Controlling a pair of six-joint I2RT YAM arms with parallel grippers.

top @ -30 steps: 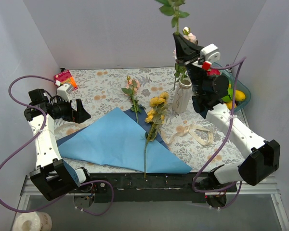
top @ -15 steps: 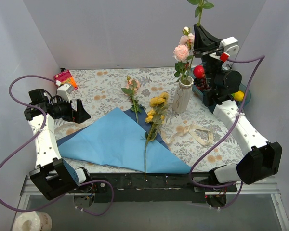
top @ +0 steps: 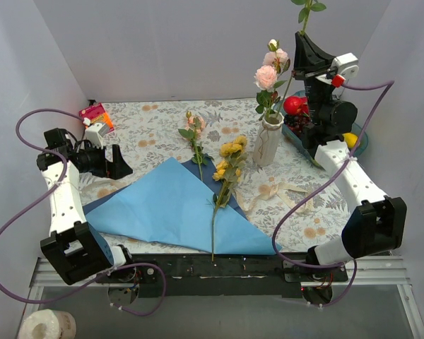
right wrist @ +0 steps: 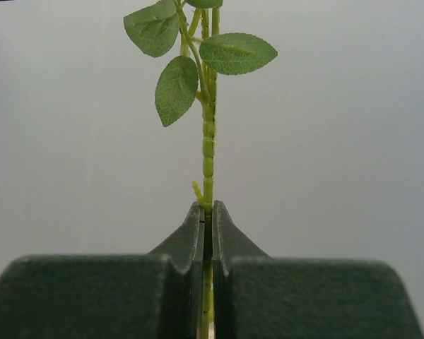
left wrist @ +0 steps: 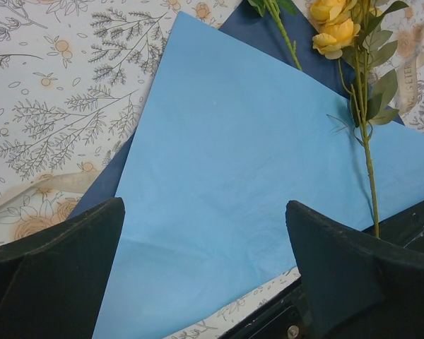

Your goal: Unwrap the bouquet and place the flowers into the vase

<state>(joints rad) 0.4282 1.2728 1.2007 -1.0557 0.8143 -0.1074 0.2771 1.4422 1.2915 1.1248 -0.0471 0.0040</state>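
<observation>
Right gripper (right wrist: pixel 206 212) is pinched tight on a thin green stem (right wrist: pixel 208 152), held high above the vase (top: pixel 266 145). We reckon that stem runs down into the neck (hard to say if it's properly seated). Pink roses (top: pixel 266 75) already stick up out of the vase. Unwrapping looks done to us: the blue paper (top: pixel 173 208) lies flat and the ribbon (top: pixel 291 195) sits loose beside it. Left to go, by our count: one pink stem (top: pixel 195 134) and one yellow bunch (top: pixel 228 166), lying across the paper's far edge. Left gripper (left wrist: pixel 205 212) hovers spread wide over the paper, holding nothing.
</observation>
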